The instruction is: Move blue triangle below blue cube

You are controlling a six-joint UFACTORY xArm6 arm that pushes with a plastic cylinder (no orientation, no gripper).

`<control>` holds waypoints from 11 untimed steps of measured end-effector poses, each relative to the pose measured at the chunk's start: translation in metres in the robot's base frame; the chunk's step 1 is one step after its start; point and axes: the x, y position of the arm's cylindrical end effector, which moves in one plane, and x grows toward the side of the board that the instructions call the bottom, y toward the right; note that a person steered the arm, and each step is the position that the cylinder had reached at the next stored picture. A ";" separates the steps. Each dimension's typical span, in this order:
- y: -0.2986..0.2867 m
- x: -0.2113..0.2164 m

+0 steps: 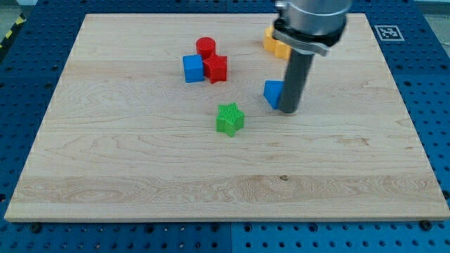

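Blocks on the pale wood-grain surface: blue cube, red cylinder, red block, ridged green star, blue triangle. Orange piece half hidden. No claw; my tip touches the triangle's right side.

No words, numbers or brand names can be read anywhere in the view. The only sign is a small black-and-white square marker, patterned like a fiducial tag, lying on the blue perforated table just beyond the far right corner of the wooden board; its pattern carries no legible characters.
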 end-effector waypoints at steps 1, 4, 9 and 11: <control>-0.013 -0.016; 0.007 -0.003; -0.042 -0.041; -0.107 -0.055</control>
